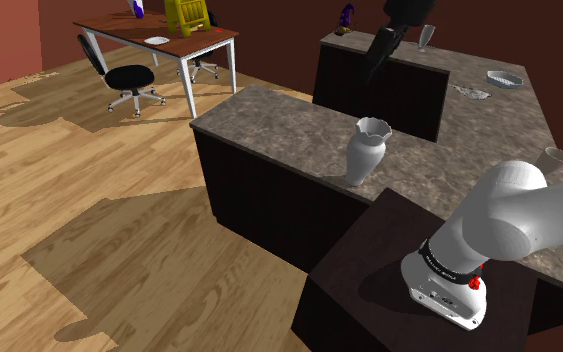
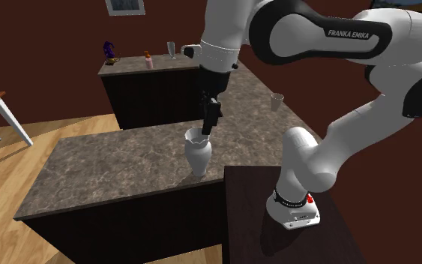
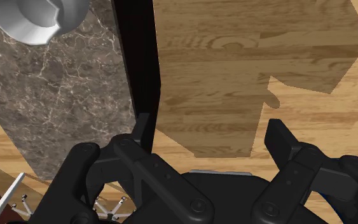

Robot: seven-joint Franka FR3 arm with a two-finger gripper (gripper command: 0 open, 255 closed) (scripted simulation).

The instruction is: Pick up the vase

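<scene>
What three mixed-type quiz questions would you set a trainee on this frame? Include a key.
1. True or false: the gripper is shut on the vase.
2. Multiple choice: the vase is A) lying on its side, B) standing upright, C) upside down.
3. Short answer: what surface does the vase rest on?

Key:
1. False. The fingers stand apart, and in the wrist view the vase sits off to one side of them, not between them.
2. B.
3. The counter.
</scene>
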